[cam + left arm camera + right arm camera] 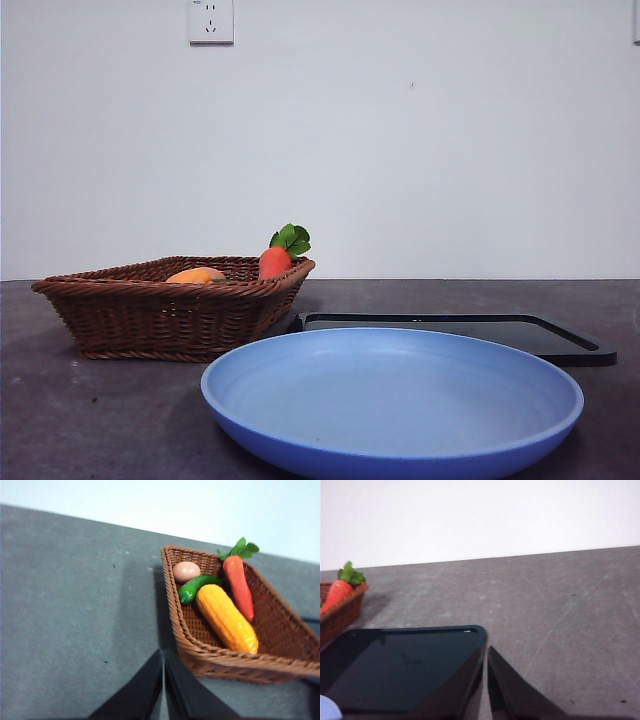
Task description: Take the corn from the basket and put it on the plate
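Note:
The corn (pixel 227 618), a long orange-yellow cob, lies in the brown wicker basket (pixel 280 630) beside a carrot, a green pepper and an egg. From the front only its top (pixel 196 275) shows over the basket rim (pixel 150 315). The light-blue plate (pixel 400 405) sits near and large in front, with nothing on it. My left gripper (pixel 163 655) is shut, hanging above the table just outside the basket's near corner. My right gripper (pixel 485 652) is shut too, over the edge of the black tray, far from the corn.
A carrot (pixel 239 586) with green leaves, a green pepper (pixel 196 587) and an egg (pixel 186 571) share the basket. A flat black tray (pixel 470 333) lies behind the plate, right of the basket. Grey tabletop (pixel 560 605) spreads to the right.

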